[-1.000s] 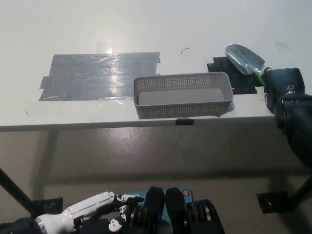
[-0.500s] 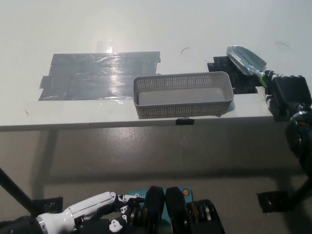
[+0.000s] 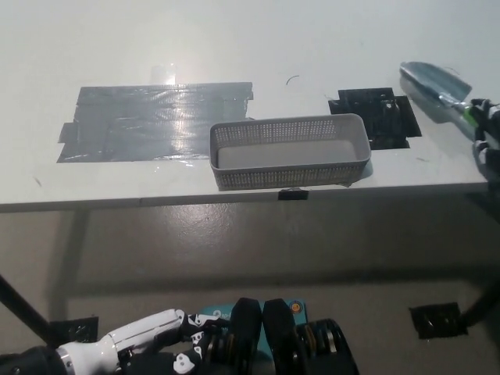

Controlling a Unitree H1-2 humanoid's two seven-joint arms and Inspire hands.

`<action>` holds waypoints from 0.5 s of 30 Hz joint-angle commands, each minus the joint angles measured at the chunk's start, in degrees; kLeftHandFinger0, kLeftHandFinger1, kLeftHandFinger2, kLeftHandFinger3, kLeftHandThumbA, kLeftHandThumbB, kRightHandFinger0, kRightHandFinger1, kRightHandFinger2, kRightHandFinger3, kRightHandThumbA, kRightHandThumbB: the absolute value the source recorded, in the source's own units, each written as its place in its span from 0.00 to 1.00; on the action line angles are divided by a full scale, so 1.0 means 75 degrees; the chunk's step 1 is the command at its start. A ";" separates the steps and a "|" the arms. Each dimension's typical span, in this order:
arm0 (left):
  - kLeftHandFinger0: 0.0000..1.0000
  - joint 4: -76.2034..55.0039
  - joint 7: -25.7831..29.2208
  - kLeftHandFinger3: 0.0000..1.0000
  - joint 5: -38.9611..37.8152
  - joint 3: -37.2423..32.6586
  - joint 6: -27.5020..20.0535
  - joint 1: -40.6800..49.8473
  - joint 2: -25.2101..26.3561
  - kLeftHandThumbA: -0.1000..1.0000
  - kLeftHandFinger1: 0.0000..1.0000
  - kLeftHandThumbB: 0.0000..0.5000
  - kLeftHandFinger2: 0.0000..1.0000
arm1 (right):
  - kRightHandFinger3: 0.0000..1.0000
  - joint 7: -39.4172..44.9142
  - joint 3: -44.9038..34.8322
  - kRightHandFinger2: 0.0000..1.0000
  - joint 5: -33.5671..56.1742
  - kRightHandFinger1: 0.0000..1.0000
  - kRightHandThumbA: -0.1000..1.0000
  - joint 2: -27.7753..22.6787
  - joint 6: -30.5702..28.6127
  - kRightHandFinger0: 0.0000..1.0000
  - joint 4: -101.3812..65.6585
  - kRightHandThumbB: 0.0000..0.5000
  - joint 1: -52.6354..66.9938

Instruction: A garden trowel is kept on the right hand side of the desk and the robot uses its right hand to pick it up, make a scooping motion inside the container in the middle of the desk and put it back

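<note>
- The garden trowel (image 3: 436, 80) is sitting at the far right of the table (image 3: 234, 39). Its silvery blade is pointing up and to the left, away from the robot, and its green handle is running down toward the picture's right edge.
- A dark shadow is lying on the table just beneath the blade, so the blade is looking raised off the surface.
- The right robot hand (image 3: 489, 131) is showing only as a black sliver at the right edge. What shows of it is closing around the handle's end.
- A black taped patch (image 3: 375, 117) is lying on the table between the trowel and the container, and the blade is hanging just beside its right side.
- The container (image 3: 291, 173), a long grey mesh basket, is standing near the table's front edge in the middle, well apart from the trowel. It is holding nothing, and its pale floor is showing bare.
- A wide patch of grey tape (image 3: 148, 121) is shining on the white table to the container's left, and its right end is reaching just behind the basket's rear left corner.
- Below the table's front edge, a dull grey-brown floor (image 3: 234, 250) is spreading out, with a black table leg (image 3: 19, 308) crossing its lower left.
- The left robot hand (image 3: 133, 337) is resting low at the bottom left, below the table, with its fingers stretched out and holding nothing.
</note>
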 commanded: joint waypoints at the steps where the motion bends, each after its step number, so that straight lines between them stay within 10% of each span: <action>1: 1.00 -0.0044 -0.0110 1.00 -0.0151 0.0002 0.0096 -0.0123 0.0279 1.00 1.00 1.00 1.00 | 0.10 -0.0675 -0.0329 0.49 0.0163 0.12 0.00 -0.0422 -0.0735 0.00 -0.0223 0.00 -0.0546; 4: 1.00 -0.0061 -0.0132 1.00 -0.0098 -0.0027 0.0096 -0.0142 0.0319 1.00 1.00 1.00 1.00 | 0.32 -0.0565 -0.0455 0.35 0.0153 0.00 0.00 -0.0502 -0.0845 0.00 -0.0556 0.00 -0.0461; 7: 1.00 -0.0058 -0.0111 1.00 -0.0019 -0.0045 0.0096 -0.0120 0.0297 1.00 1.00 1.00 1.00 | 0.07 -0.0683 -0.0548 0.38 0.0172 0.00 0.00 -0.0636 -0.1394 0.00 -0.0804 0.00 -0.0474; 10: 1.00 -0.0063 -0.0102 1.00 -0.0040 -0.0060 0.0096 -0.0124 0.0326 1.00 1.00 1.00 1.00 | 0.04 -0.0645 -0.0623 0.47 0.0197 0.07 0.00 -0.0863 -0.2000 0.00 -0.1397 0.00 -0.0396; 13: 1.00 -0.0029 -0.0142 1.00 -0.0075 -0.0033 0.0096 -0.0163 0.0379 1.00 1.00 1.00 1.00 | 0.27 -0.0318 -0.0798 0.62 0.0366 0.21 0.00 -0.0969 -0.2172 0.00 -0.2077 0.00 -0.0193; 15: 1.00 -0.0022 -0.0130 1.00 -0.0061 -0.0035 0.0096 -0.0152 0.0377 1.00 1.00 1.00 1.00 | 0.43 -0.0187 -0.0926 0.54 0.0466 0.19 0.00 -0.1026 -0.2243 0.00 -0.2534 0.01 -0.0014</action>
